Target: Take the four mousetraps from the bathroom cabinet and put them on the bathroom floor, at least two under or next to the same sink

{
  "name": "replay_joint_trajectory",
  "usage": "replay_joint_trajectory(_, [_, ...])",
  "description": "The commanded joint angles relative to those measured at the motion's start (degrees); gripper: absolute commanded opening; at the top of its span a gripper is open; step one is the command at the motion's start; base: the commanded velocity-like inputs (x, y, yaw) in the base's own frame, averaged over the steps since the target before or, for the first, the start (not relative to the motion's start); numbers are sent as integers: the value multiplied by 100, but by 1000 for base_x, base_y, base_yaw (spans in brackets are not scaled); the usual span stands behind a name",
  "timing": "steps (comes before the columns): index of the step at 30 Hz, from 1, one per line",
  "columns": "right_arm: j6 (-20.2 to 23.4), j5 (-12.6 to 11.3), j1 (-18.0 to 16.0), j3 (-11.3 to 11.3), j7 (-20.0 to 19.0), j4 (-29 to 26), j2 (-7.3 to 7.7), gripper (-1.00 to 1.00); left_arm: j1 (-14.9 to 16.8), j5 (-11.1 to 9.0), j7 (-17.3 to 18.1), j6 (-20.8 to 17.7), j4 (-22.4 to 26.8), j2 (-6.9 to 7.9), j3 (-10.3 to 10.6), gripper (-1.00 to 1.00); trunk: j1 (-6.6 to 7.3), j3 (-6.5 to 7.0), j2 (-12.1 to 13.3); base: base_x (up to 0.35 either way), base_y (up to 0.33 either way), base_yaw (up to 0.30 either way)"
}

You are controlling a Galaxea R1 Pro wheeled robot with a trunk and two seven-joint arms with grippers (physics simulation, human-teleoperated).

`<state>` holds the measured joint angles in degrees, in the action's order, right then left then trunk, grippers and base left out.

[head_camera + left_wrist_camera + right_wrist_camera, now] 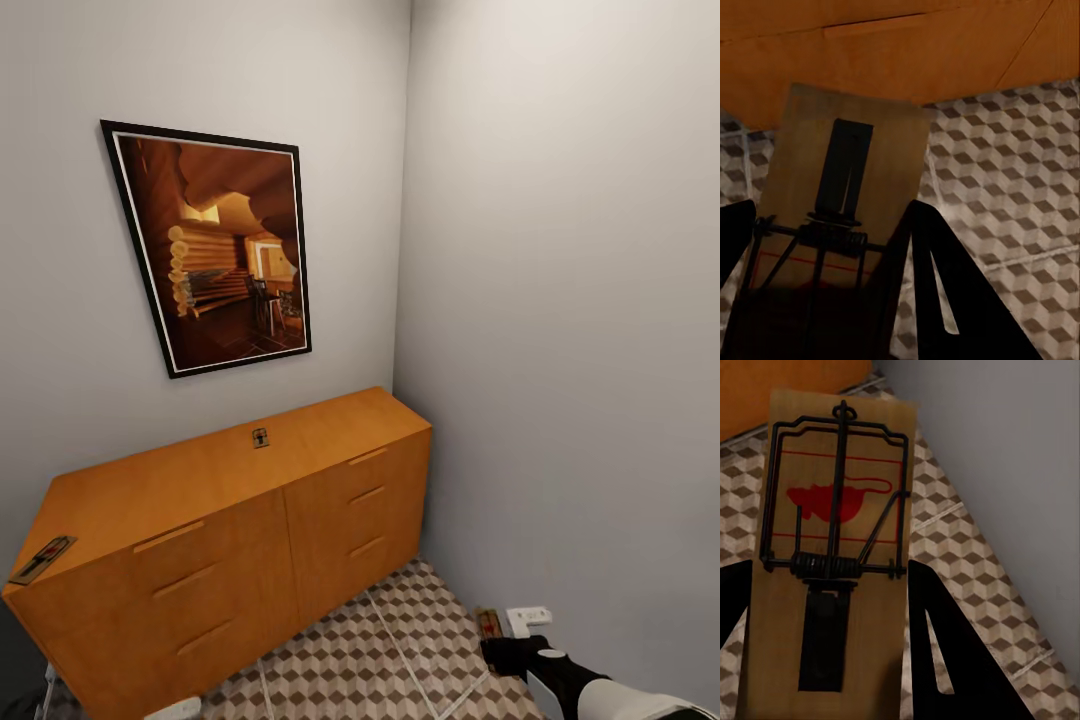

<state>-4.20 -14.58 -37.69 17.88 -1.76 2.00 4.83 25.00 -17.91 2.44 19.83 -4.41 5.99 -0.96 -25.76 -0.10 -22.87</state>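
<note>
Right jaws closed on a mousetrap: in the right wrist view we see the tan board held between the two dark fingers, wire frame, spring and red mouse mark facing the camera, tiled bathroom floor and grey wall beyond it. In the head view the right gripper sits low by the wall, with a small brown board showing just beside it.

Left jaws likewise closed on a second mousetrap: board clamped between the dark fingers, spring and dark plate visible, red line faint in shadow. Behind it we see the orange cabinet front and cube-pattern tiles.

Outward, head view: the cabinet stands in the corner, drawers shut. Two more mousetraps lie on its top surface, one near the back edge towards the middle, the other at the front left corner, overhanging slightly. A framed picture hangs on the wall above. Patterned floor runs in front.
</note>
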Motion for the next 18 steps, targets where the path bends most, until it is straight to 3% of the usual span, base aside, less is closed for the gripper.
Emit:
replay_joint_trajectory(1, [-36, -65, -1, 49, -35, 27, -31, -100, -68, -167, 41, 263, -25, 45, 0, -100, -3, -2, -5, 0, 0, 0])
replay_joint_trajectory(4, [-48, 25, 21, 49, -35, 29, -75, -100, -195, -381, 49, 786, -25, 82, 4, -100, -3, -2, -5, 0, 0, 0])
replay_joint_trajectory(7, [-64, 96, 60, 47, -33, 29, -90, -100, -250, -450, 80, 999, -25, 78, 7, -100, -3, -2, -5, 0, 0, 0])
replay_joint_trajectory(11, [-80, 109, 141, 41, -28, 35, -89, -100, -271, -475, 108, 1069, -25, 71, 8, -100, -3, -2, -5, 0, 0, 0])
replay_joint_trajectory(18, [-462, 97, 721, 40, -21, 37, -77, -100, -308, -474, 116, 1039, -33, -44, 17, -100, -3, -2, -5, 0, 0, 0])
